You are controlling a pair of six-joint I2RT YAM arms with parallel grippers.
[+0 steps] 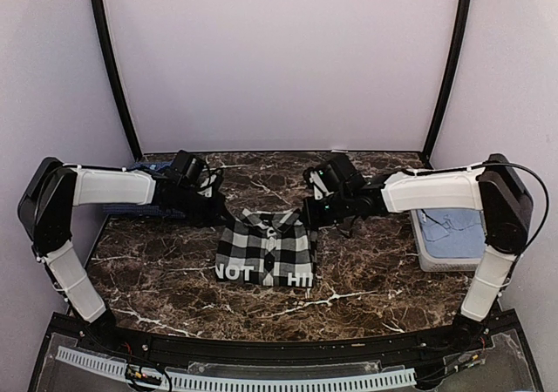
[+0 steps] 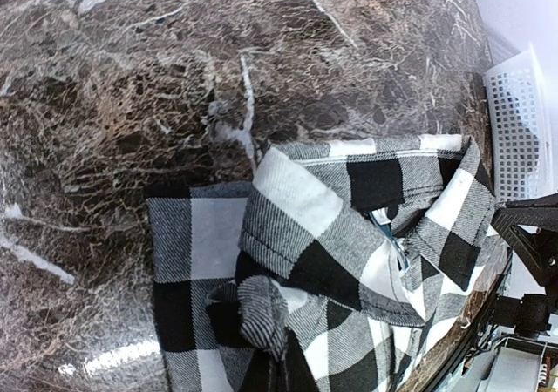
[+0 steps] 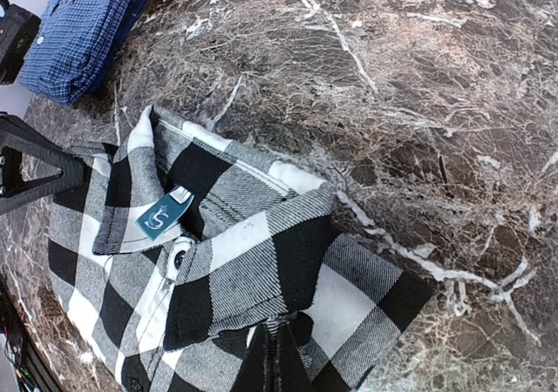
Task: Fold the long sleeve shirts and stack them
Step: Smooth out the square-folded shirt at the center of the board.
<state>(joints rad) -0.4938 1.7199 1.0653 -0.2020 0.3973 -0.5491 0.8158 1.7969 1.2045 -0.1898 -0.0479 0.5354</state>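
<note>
The black-and-white check shirt [image 1: 266, 251] lies folded at the middle of the table, collar toward the back. My left gripper [image 1: 214, 214] is at its back left corner, shut on a bunched bit of cloth [image 2: 260, 309]. My right gripper [image 1: 310, 214] is at its back right corner, shut on the shoulder cloth [image 3: 281, 327] beside the collar. The gripper fingers [image 3: 281, 361] are mostly hidden by cloth. The dark blue fine-check shirt [image 1: 139, 167] lies folded at the back left, partly behind my left arm; it also shows in the right wrist view [image 3: 83, 26].
A white slotted basket [image 1: 429, 254] stands at the right edge with light blue cloth [image 1: 453, 228] in it; its wall shows in the left wrist view [image 2: 521, 122]. The table is dark marble [image 1: 157, 274]. Walls close in the back and sides.
</note>
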